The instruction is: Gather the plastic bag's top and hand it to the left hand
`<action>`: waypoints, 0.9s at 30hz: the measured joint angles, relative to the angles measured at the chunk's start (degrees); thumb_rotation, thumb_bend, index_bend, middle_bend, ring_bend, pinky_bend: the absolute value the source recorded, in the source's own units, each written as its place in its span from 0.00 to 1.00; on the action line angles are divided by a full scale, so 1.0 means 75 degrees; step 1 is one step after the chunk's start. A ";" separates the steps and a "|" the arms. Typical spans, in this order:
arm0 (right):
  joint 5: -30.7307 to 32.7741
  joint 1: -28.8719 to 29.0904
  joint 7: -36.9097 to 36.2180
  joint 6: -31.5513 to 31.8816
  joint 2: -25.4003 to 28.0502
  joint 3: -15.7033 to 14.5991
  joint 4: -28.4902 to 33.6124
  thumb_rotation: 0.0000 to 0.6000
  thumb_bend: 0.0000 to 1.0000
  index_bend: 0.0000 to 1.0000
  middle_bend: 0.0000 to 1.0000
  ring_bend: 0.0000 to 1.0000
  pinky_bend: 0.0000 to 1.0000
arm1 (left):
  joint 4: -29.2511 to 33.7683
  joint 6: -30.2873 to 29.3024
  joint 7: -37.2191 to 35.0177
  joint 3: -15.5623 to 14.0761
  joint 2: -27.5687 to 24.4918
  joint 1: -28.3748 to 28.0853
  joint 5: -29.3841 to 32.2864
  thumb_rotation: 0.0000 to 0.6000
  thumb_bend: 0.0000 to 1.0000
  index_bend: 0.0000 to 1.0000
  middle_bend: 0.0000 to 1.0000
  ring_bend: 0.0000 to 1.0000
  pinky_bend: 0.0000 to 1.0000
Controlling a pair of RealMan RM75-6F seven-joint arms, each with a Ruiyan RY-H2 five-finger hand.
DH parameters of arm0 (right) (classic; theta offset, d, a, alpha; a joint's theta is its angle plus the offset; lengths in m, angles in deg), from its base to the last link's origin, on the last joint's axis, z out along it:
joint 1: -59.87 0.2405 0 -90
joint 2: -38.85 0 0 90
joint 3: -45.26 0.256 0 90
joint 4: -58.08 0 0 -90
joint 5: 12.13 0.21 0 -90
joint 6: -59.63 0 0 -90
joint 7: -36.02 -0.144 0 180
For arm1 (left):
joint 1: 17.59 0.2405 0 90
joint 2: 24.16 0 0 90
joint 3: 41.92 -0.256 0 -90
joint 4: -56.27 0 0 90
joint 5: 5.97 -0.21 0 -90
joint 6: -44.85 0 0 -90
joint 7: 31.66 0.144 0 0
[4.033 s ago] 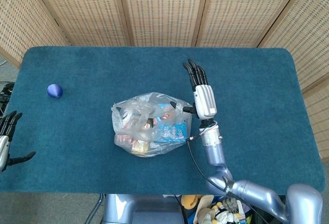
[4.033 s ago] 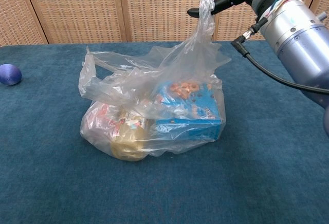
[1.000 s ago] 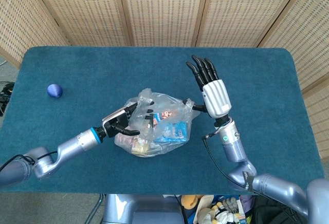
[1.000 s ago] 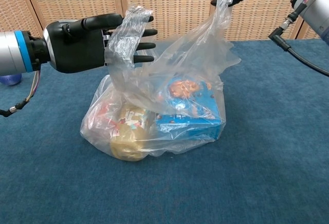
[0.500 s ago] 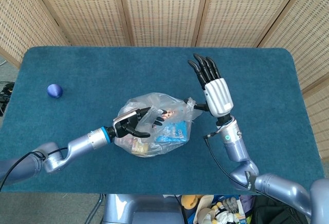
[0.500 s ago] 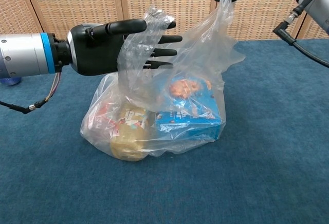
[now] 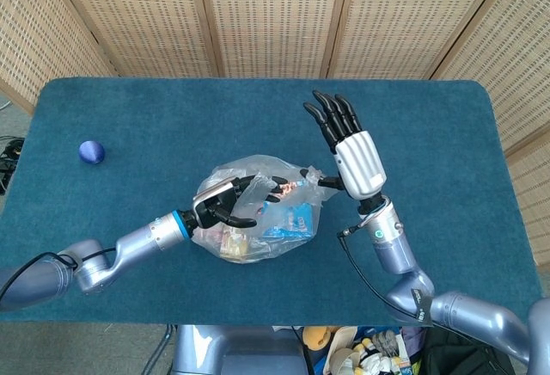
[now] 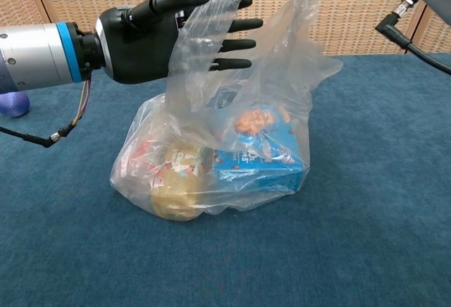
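I am pinching 1 handle of the plastic bag, mid-worktop, in my right hand. My left hand is spreading its fingers inside the other handle, gripping nothing; next I am bringing both handles together.

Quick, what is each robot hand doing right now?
Left hand: open, fingers spread inside the plastic bag handle loop, not closed on it.
Right hand: pinching the bag's other handle, holding it up.

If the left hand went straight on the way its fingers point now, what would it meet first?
Most likely the plastic bag: the left hand points its outstretched fingers into the raised film, whose far flap the right hand holds up. Depth is unclear.
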 measured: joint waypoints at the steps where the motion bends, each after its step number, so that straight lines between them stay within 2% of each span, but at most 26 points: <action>1: -0.0003 0.0008 0.0023 -0.0005 0.0012 0.0003 0.0038 1.00 0.00 0.00 0.00 0.00 0.00 | 0.0019 0.0009 0.0024 0.0016 -0.0003 -0.0011 0.0012 0.91 0.18 0.26 0.13 0.12 0.12; 5: 0.0008 0.0043 0.0159 -0.0038 0.0055 0.0015 0.0150 1.00 0.00 0.00 0.00 0.00 0.00 | 0.0095 0.0164 0.0193 0.0092 0.0029 -0.0101 0.0096 0.85 0.19 0.25 0.12 0.11 0.10; 10: 0.0135 0.0053 0.0137 -0.0085 0.0069 0.0052 0.0164 1.00 0.00 0.00 0.00 0.00 0.00 | 0.0082 0.0514 0.0537 0.0111 0.0184 -0.0212 0.0214 0.80 0.19 0.17 0.10 0.09 0.07; 18: 0.0109 0.0098 0.0071 -0.0086 0.0151 0.0105 0.0292 1.00 0.00 0.00 0.00 0.00 0.00 | 0.0114 0.0701 0.0948 0.0317 0.0472 -0.0276 0.0504 0.73 0.19 0.16 0.08 0.07 0.05; 27: 0.0116 0.0122 0.0115 -0.0099 0.0206 0.0099 0.0440 1.00 0.00 0.00 0.00 0.00 0.00 | 0.0321 0.0636 0.1195 0.0506 0.0594 -0.0264 0.0550 0.74 0.19 0.18 0.08 0.09 0.05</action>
